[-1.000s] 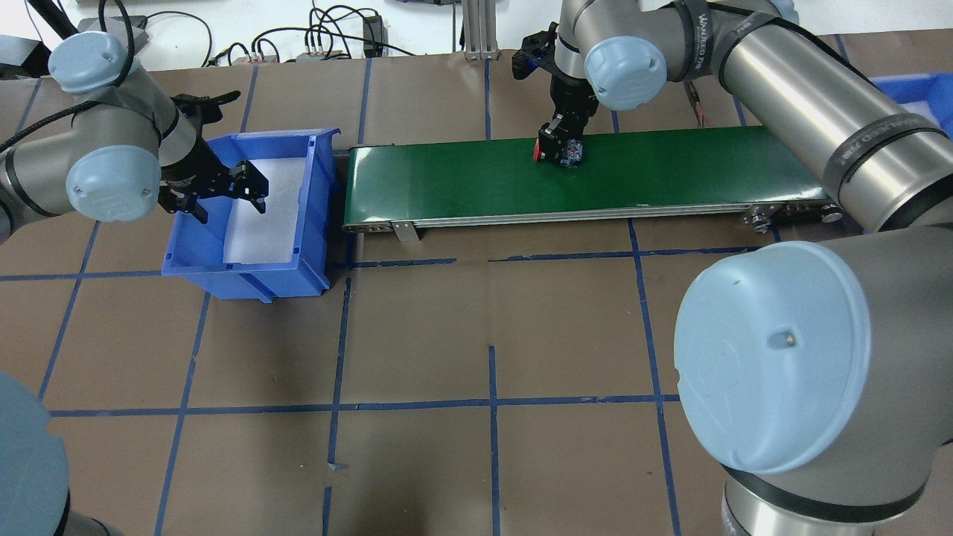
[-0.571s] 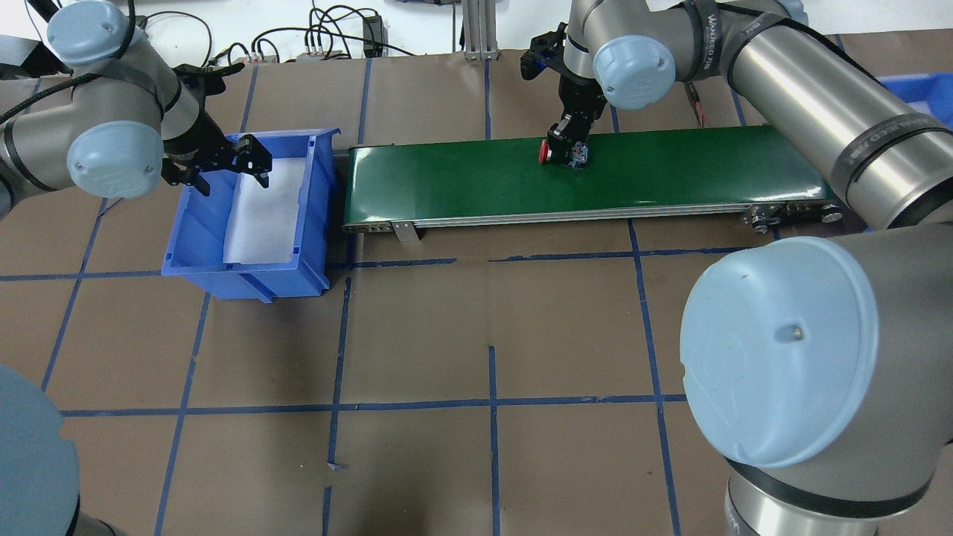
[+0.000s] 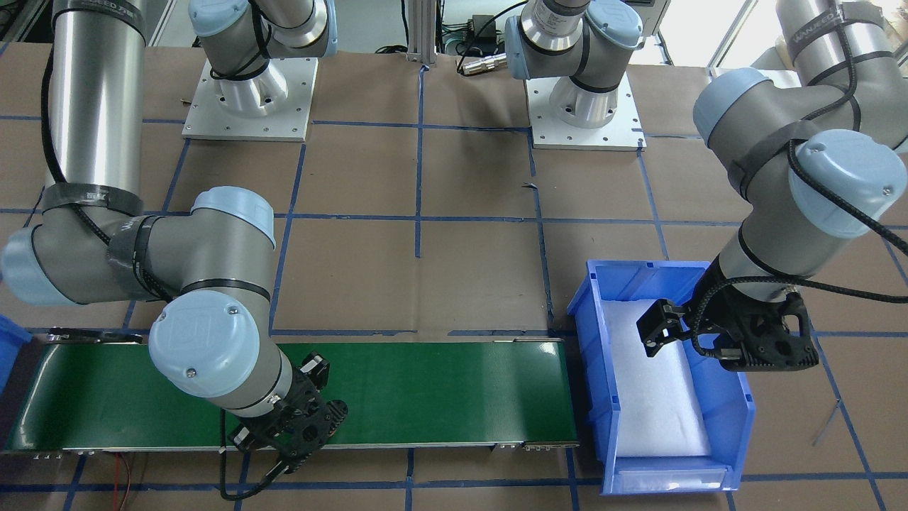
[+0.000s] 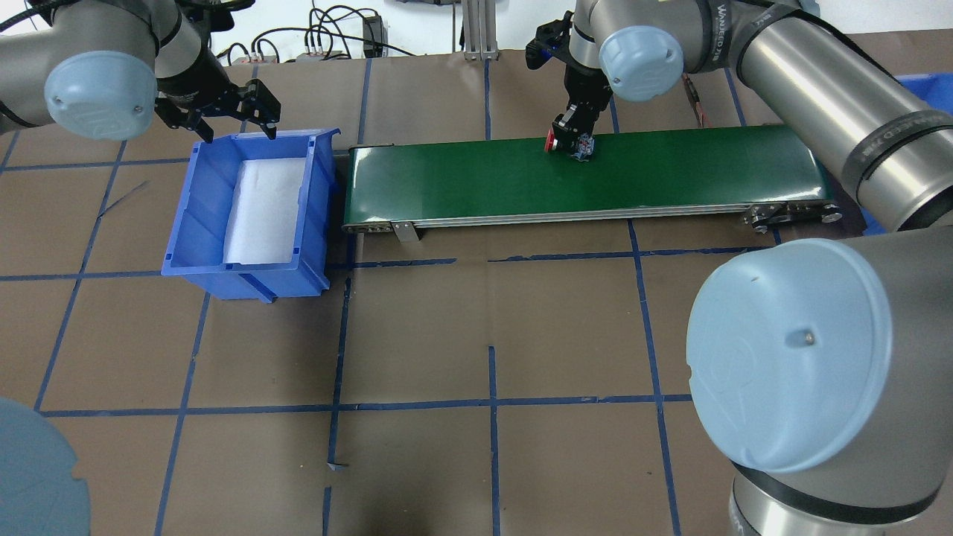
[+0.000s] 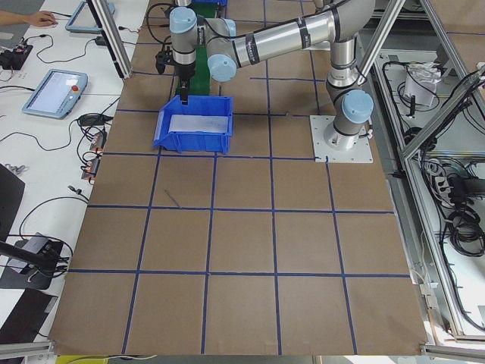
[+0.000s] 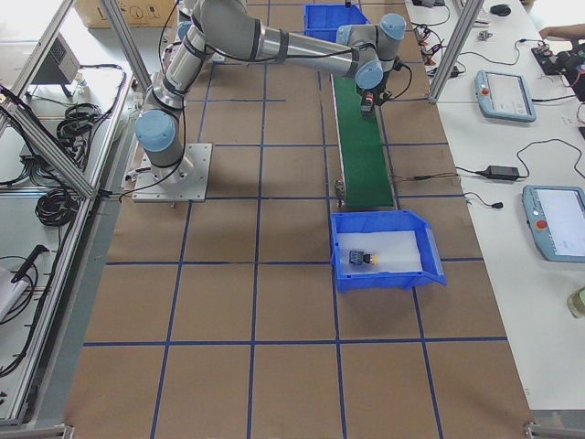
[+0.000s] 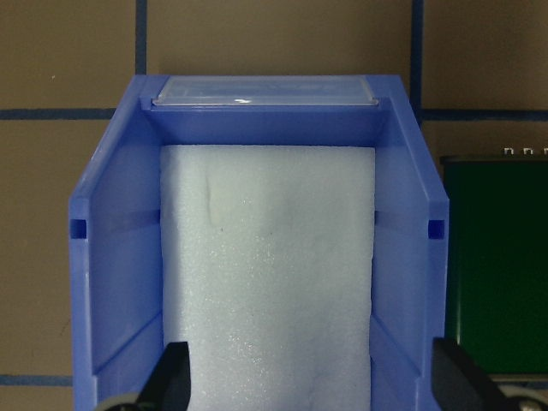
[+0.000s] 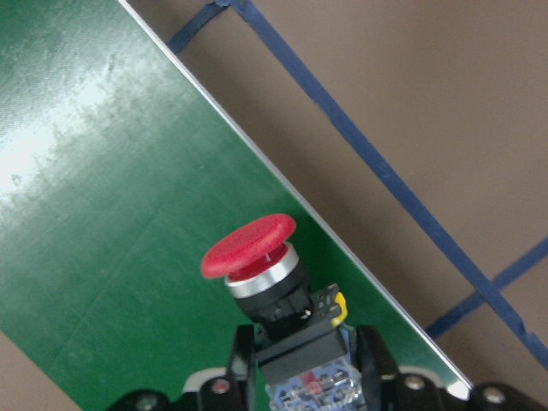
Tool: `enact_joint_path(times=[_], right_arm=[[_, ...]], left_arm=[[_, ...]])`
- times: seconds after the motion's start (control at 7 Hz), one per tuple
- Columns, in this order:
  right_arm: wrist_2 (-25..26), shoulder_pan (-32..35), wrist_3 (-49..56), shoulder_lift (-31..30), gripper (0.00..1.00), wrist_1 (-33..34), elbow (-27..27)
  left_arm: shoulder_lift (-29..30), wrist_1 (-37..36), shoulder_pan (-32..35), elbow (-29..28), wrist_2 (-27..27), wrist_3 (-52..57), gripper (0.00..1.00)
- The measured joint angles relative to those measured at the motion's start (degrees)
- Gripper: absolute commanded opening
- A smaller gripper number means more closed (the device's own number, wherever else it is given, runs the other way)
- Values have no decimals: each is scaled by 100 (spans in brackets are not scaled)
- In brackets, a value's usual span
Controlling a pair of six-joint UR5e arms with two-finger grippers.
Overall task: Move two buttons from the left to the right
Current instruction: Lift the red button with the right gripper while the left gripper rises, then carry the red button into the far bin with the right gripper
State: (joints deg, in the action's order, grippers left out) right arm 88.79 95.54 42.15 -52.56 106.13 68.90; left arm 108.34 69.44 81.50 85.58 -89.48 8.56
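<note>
Two claws: right claw point(image 4: 572, 140) pinches the red button point(image 8: 250, 244) over the belt point(image 4: 447, 179), left claw point(image 4: 232, 117) spread wide, empty.

A long green belt point(image 4: 484, 182) lies on the brown tabletop point(image 4: 566, 327). A blue plastic bin point(image 4: 195, 216) with white foam point(image 4: 268, 208) sits by its end.

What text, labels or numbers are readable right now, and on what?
"WANJEED": black strap on the right arm; the characters after it are blurred.
"WANJEED": black strap on the left arm, faint.
Emblems on the joint caps: too blurred to read.
Side-view pendant screens: too small.
On the red button: no lettering shows.
</note>
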Motion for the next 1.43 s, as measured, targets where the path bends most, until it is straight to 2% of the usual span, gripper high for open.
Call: enact_joint_path(times=[0.43,1.0,1.43], right_arm=[[312,-938,-257,-525,9,-253,-49],[569,-2467,-264,-915,10,-392,-39],[644,-3379,-236,-921,11,-379,-71]], left_arm=[[-231,810,97,-163,-48,-32,100],[-272,1136,87,-196,-83,-55,100],[-307,1161,111,-206,-81,-70,100]])
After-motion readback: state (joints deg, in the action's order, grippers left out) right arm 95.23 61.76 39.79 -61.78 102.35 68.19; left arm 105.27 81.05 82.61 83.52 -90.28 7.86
